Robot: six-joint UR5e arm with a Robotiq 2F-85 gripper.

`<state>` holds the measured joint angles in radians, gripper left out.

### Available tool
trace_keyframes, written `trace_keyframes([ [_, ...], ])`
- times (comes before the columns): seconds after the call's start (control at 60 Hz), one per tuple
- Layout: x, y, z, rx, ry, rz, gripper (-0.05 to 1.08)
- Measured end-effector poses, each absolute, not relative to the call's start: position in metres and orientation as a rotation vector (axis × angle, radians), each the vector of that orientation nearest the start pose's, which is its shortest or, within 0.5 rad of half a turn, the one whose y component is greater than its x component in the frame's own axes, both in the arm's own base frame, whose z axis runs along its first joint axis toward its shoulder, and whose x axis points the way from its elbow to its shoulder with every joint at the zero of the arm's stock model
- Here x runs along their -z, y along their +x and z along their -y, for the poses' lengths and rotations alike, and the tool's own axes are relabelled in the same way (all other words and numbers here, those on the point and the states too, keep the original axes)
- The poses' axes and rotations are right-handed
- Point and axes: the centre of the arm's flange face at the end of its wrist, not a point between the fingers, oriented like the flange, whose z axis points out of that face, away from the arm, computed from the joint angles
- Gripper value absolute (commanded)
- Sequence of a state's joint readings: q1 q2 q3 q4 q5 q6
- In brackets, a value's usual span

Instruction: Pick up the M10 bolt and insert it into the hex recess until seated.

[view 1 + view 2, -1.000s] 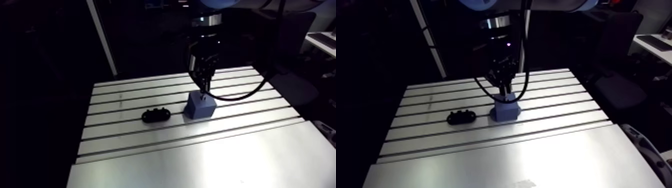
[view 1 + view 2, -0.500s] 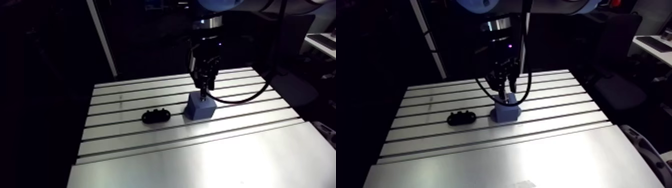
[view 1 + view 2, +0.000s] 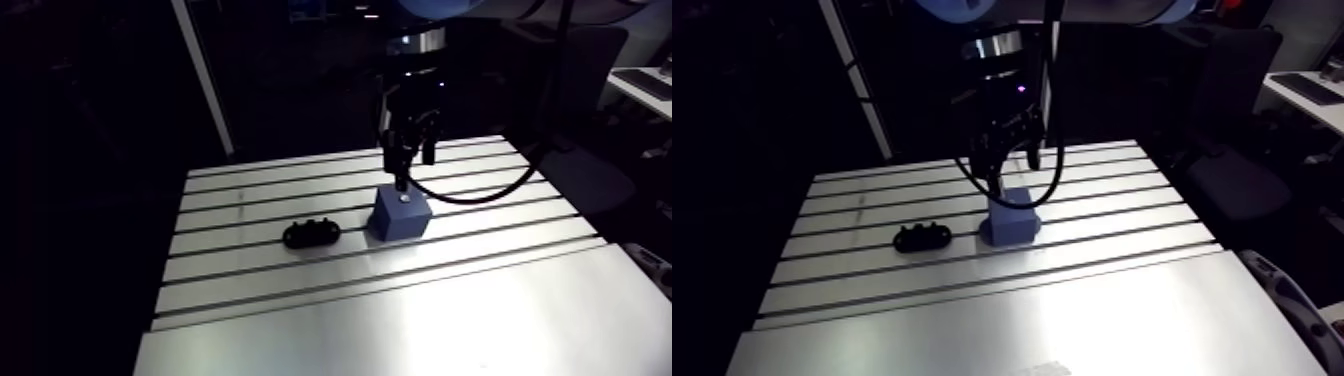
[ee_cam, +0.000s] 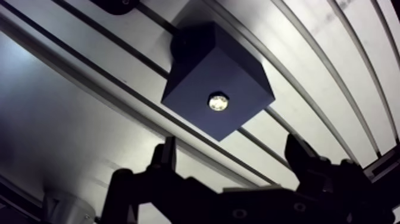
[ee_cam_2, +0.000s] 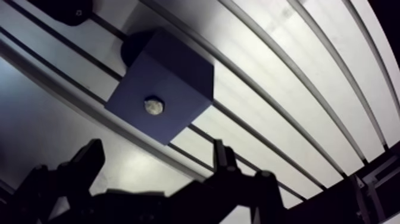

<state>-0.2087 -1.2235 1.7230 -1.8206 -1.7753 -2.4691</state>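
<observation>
Alu table (image 3: 400, 320), bolt (image 4: 218, 102) in blue block (image 4: 196, 74) under end effector (image 4: 231, 143), fingers (image 4: 166, 158) apart, empty.

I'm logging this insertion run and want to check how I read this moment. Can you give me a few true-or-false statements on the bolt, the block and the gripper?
1. The bolt sits in the top face of the blue block. True.
2. The gripper is shut on the bolt. False: its fingers are open and hold nothing, above the block.
3. A black part lies on the table beside the block, apart from it. True.
4. The block lies tipped on its side. False: it stands flat, with the bolt face up.
</observation>
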Motion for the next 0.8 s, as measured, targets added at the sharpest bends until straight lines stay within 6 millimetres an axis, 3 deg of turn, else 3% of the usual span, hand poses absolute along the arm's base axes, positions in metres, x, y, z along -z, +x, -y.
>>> trace_keyframes([
  [0.217,-0.268,-0.573,-0.006,-0.072,-0.982,-2.674,0.0],
  [0.467,-0.314,-0.572,-0.01,-0.089,-0.883,-2.812,0.0],
  [0.567,-0.328,-0.572,-0.019,-0.078,-0.734,-2.895,0.0],
  [0.8,-0.34,-0.571,-0.042,-0.009,-0.162,-3.03,0.01],
])
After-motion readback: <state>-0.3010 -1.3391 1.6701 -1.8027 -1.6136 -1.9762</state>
